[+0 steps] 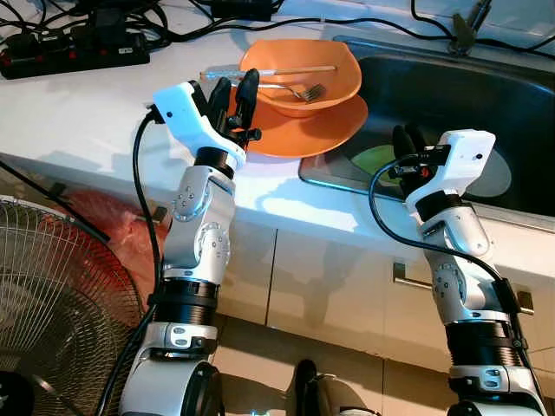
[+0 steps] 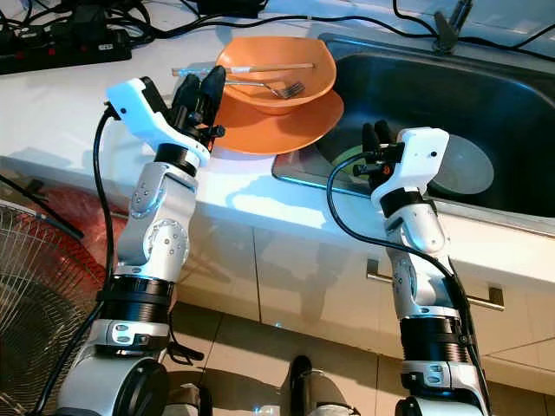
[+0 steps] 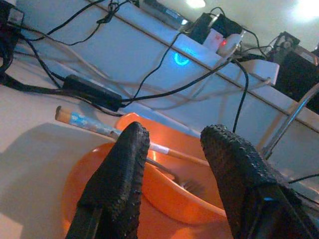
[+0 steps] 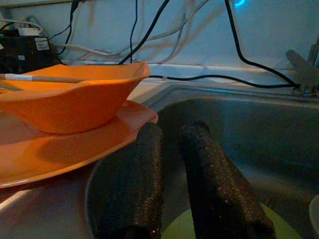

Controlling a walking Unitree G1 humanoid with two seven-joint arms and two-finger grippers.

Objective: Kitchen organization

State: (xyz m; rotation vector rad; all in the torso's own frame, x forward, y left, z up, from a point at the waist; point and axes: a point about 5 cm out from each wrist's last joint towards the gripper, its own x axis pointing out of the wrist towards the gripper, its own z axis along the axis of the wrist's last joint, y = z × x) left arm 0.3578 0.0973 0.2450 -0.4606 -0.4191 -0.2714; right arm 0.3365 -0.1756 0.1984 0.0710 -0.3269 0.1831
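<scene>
So I'm parked in front of the white counter [image 1: 78, 113], with the steel sink [image 1: 486, 95] set into it on my right side. An orange plate [image 1: 325, 130] sits right at the sink's edge, hanging a bit over the basin, and an orange bowl [image 1: 334, 78] is stacked on it. Inside the bowl there's a fork [image 1: 299, 90] and a chopstick [image 1: 290, 70] lying across the rim.

My left gripper [image 1: 234, 91] is up at the near-left edge of the plate, fingers spread a fair bit with nothing between them. My right gripper [image 1: 406, 140] hangs over the sink's near-left corner, fingers nearly together, holding nothing, with a green dish [image 1: 375, 159] down in the basin just under it. A black power strip [image 1: 74, 48] and cables sit at the back.
</scene>
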